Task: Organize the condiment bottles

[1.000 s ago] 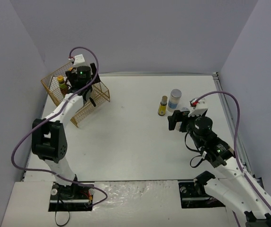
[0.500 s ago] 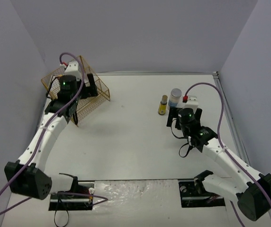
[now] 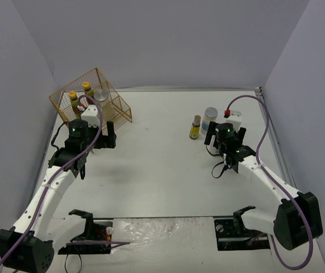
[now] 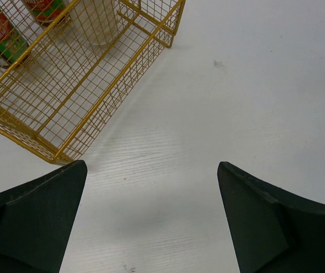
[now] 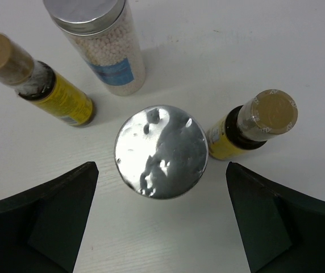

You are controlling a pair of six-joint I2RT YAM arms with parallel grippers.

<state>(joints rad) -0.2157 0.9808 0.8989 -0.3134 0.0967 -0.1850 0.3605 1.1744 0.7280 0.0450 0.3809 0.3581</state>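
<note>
Here, right tool (image 5: 161, 170) spread wide over silver-lidded jar (image 5: 161, 152), left tool (image 4: 151, 166) released, print on blue label (image 5: 117, 69) seemingly unreadable

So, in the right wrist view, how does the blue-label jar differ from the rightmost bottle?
The blue-label jar is wider than the rightmost bottle. The jar has a silver lid, the bottle a tan cap. The jar is clear, showing white beads; the bottle has a dark neck and yellow label. Both stand upright.
</note>
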